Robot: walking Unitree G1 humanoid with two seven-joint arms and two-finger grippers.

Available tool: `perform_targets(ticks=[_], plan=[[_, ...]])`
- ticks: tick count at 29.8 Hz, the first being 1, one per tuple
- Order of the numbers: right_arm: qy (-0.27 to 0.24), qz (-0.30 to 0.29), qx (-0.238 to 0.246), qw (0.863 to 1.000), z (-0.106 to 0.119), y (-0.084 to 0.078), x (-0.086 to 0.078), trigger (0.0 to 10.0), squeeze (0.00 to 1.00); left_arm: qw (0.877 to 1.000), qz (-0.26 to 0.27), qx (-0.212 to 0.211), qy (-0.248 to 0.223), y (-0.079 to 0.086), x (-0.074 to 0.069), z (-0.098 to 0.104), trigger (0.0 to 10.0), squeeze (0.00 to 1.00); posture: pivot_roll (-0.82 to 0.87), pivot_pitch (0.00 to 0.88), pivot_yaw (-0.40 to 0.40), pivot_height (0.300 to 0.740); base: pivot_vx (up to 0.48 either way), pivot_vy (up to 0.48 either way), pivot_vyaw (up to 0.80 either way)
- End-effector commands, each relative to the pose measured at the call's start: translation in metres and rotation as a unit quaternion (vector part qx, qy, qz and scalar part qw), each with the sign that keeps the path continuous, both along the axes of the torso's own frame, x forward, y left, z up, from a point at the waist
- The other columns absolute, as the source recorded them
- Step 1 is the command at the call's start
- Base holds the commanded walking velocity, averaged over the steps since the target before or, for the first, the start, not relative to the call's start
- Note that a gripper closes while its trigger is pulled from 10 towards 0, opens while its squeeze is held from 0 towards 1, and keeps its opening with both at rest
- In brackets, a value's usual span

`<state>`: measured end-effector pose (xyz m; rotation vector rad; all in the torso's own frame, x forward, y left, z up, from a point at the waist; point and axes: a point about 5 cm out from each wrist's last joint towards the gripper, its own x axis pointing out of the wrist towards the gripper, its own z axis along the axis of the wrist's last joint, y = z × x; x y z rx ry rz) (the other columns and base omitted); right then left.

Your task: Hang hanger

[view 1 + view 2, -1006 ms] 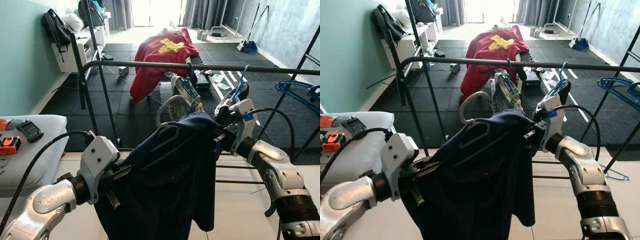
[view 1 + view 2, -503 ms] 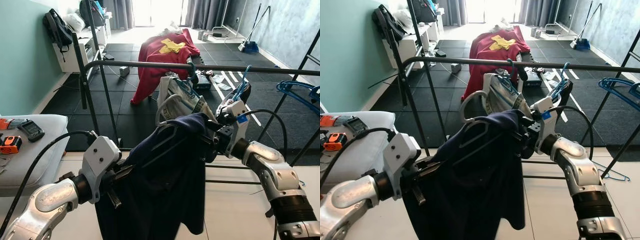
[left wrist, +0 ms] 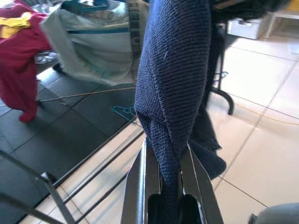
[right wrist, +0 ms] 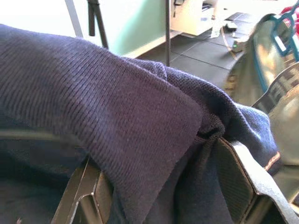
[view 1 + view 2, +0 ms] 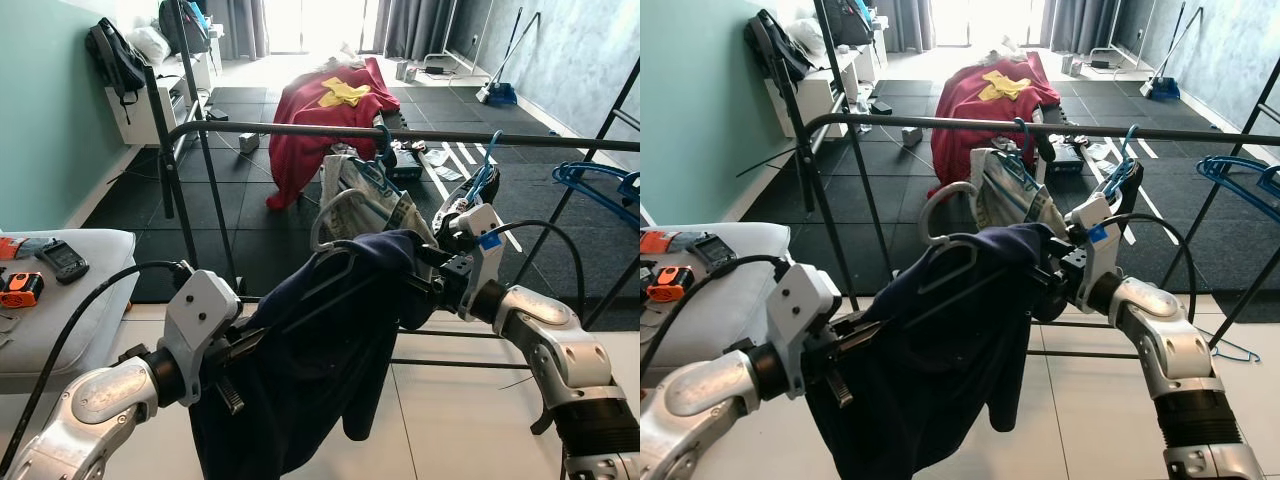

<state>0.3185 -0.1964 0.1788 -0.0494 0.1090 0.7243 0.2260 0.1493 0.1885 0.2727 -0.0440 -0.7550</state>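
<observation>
I have both arms raised in the lower half of the frame, elbows bent. My left gripper (image 3: 166, 186) reaches in from lower left, its fingers (image 3: 138, 182) pinching a fold of the navy sweater (image 5: 320, 380). My right gripper (image 4: 163, 186) comes from the right, its jaws spread around the sweater's collar. The sweater hangs on a grey hanger (image 5: 335, 215) at frame centre, just below the black rail (image 5: 300, 130).
</observation>
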Motion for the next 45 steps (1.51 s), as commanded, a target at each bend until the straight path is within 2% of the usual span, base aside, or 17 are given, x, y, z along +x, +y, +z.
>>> perform_targets(ticks=[1,2,6,7,13,14,16,17,21,26,28,29,30,32,33,38,45], plan=[[0.018,0.202,0.045,0.978,-0.001,0.051,-0.026,10.0,0.0,0.997,-0.048,-0.039,-0.043,-0.021,-0.003,0.018,10.0,0.0,-0.05,0.0,-0.009,0.74,0.0,0.0,0.0],[0.024,0.245,0.055,0.968,0.001,0.053,-0.037,10.0,0.0,0.997,-0.048,-0.041,-0.042,-0.022,-0.003,0.018,10.0,0.0,-0.05,0.0,-0.008,0.74,0.0,0.0,0.0],[0.029,0.265,0.068,0.961,0.002,0.054,-0.043,10.0,0.0,0.997,-0.049,-0.042,-0.042,-0.023,-0.003,0.018,10.0,0.0,-0.05,0.0,-0.007,0.74,0.0,0.0,0.0],[0.029,0.27,0.074,0.959,0.003,0.054,-0.045,10.0,1.0,0.997,-0.05,-0.043,-0.041,-0.024,-0.003,0.017,10.0,0.0,-0.05,0.0,-0.004,0.74,0.0,0.0,0.0],[0.023,0.256,0.074,0.964,0.004,0.053,-0.042,10.0,1.0,0.997,-0.052,-0.043,-0.04,-0.025,-0.003,0.017,10.0,0.0,-0.05,0.0,-0.005,0.74,0.0,0.0,0.0],[0.018,0.245,0.066,0.967,0.003,0.052,-0.04,10.0,0.42,0.997,-0.053,-0.044,-0.04,-0.025,-0.003,0.017,10.0,0.0,-0.05,0.0,-0.005,0.74,0.0,0.0,0.0],[0.018,0.245,0.066,0.967,0.003,0.052,-0.04,10.0,0.42,0.997,-0.053,-0.044,-0.04,-0.025,-0.003,0.017,10.0,0.0,-0.05,0.0,-0.005,0.74,0.0,0.0,0.0],[0.009,0.229,0.061,0.972,0.003,0.049,-0.036,10.0,0.0,0.997,-0.054,-0.043,-0.039,-0.025,-0.003,0.017,10.0,0.0,-0.05,0.0,-0.006,0.74,0.0,0.0,0.0],[-0.015,0.19,0.07,0.979,0.011,0.041,-0.027,10.0,0.0,0.997,-0.056,-0.042,-0.037,-0.025,-0.004,0.015,10.0,0.0,-0.05,0.0,-0.007,0.74,0.0,0.0,0.0],[-0.056,0.114,0.126,0.984,0.032,0.021,-0.011,10.0,0.0,0.997,-0.066,-0.039,-0.032,-0.027,-0.006,0.013,10.0,0.0,-0.05,0.0,-0.005,0.74,0.0,0.0,0.0],[-0.063,0.094,0.107,0.988,0.034,0.011,-0.008,10.0,0.0,0.996,-0.073,-0.034,-0.028,-0.027,-0.008,0.012,10.0,0.0,-0.05,0.0,-0.004,0.74,0.0,0.0,0.0],[-0.063,0.079,0.068,0.993,0.031,0.0,-0.006,10.0,0.0,0.996,-0.081,-0.028,-0.024,-0.027,-0.01,0.01,10.0,0.0,-0.05,0.0,-0.003,0.74,0.0,0.0,0.0],[-0.063,0.079,0.068,0.993,0.031,0.0,-0.006,10.0,0.0,0.996,-0.081,-0.028,-0.024,-0.027,-0.01,0.01,10.0,0.0,-0.05,0.0,-0.003,0.74,0.0,0.0,0.0],[-0.06,0.065,-0.041,0.995,0.022,-0.018,-0.006,10.0,0.0,0.996,-0.09,-0.007,-0.016,-0.024,-0.013,0.006,10.0,0.0,-0.05,0.0,-0.003,0.74,0.0,0.0,0.0],[-0.059,0.06,-0.063,0.994,0.023,-0.025,-0.007,10.0,0.0,0.996,-0.087,0.0,-0.014,-0.022,-0.013,0.005,10.0,0.0,-0.05,0.0,-0.005,0.74,0.0,0.0,0.0],[-0.075,0.026,-0.097,0.992,0.028,-0.041,-0.005,10.0,0.0,0.997,-0.079,0.01,-0.01,-0.018,-0.013,0.002,10.0,0.0,-0.05,0.0,-0.003,0.74,0.0,0.0,0.0],[-0.113,-0.021,-0.033,0.993,0.047,-0.052,0.002,10.0,0.0,0.997,-0.076,0.02,-0.005,-0.016,-0.012,-0.001,10.0,0.0,-0.05,0.0,0.0,0.74,0.0,0.0,0.0]])
